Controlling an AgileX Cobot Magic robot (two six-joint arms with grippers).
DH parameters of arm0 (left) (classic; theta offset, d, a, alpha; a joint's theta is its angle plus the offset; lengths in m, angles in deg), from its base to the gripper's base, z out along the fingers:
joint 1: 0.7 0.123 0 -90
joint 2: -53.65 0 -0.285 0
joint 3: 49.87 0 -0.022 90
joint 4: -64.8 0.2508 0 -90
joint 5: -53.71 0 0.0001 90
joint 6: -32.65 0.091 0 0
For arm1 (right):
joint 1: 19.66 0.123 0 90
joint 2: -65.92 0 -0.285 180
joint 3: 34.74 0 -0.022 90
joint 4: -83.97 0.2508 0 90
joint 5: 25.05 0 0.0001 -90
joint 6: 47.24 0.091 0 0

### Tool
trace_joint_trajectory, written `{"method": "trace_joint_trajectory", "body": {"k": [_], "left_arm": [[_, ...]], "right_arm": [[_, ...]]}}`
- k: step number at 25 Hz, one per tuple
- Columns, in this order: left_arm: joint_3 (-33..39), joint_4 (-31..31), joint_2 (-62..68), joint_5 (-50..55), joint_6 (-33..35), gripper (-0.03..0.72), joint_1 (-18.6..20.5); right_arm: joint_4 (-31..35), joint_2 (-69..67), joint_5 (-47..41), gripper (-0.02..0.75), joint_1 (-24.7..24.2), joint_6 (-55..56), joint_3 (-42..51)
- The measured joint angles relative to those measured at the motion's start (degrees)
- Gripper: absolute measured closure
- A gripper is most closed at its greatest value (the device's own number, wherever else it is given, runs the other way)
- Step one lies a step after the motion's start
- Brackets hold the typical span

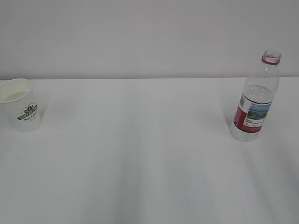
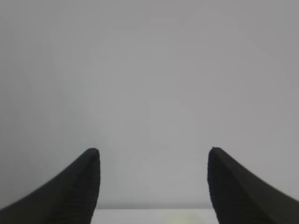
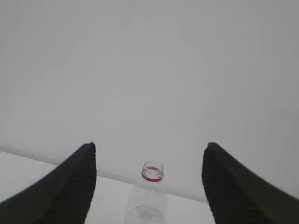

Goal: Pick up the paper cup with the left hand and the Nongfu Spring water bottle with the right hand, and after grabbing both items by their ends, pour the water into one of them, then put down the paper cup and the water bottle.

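Exterior view shows a white table [image 1: 149, 158] against a pale grey wall [image 1: 149, 32], with neither arm in sight. Taking the water bottle [image 1: 255, 99] as the landmark: it stands upright near the table's back edge on the right side, uncapped, its red neck ring at the top and a red-and-white label with a small landscape picture around its lower half. Whether it holds water cannot be made out. The paper cup [image 1: 20, 105] stands upright well to the left of the bottle, almost at the picture's left edge, at about the same depth on the table; its dark green logo faces the camera and its cream inside is visible.

From the right wrist camera, the right gripper [image 3: 149, 151] has its two black fingers [image 3: 70, 186] spread wide apart with nothing between them; the bottle's open neck shows low in the gap, beyond the tips and untouched.

From the left wrist camera, the left gripper [image 2: 154, 154] likewise has its fingers [image 2: 74, 189] wide apart and empty, facing the plain wall, well away from the bottle; the cup's pale rim shows faintly at the bottom edge of that picture.
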Motion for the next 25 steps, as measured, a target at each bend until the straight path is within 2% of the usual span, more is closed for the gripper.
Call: {"method": "trace_joint_trajectory", "body": {"k": [4, 7, 17, 20, 25], "left_arm": [[-3.4, -14.1, -0.1, 8.4, 15.8, 0.165, 0.0], [-4.9, -21.6, -0.1, 15.5, 22.9, 0.165, 0.0], [-8.6, -26.5, -0.2, 31.9, 25.0, 0.165, 0.0], [-8.6, -28.2, -0.2, 34.8, 25.0, 0.165, 0.1], [-8.6, -30.4, -0.2, 36.3, 25.1, 0.165, 1.1]], "right_arm": [[0.2, 0.0, -0.1, 0.203, 0.0, -0.1, 0.0], [0.5, 0.0, -0.1, 0.204, 0.0, -0.1, 0.0], [1.3, 0.0, -0.3, 0.204, 0.0, -0.1, 0.0], [-4.1, 0.0, -1.0, 0.204, 0.0, 2.9, 0.0], [-24.1, 0.0, -5.9, 0.213, 0.0, 22.2, 0.0]]}}
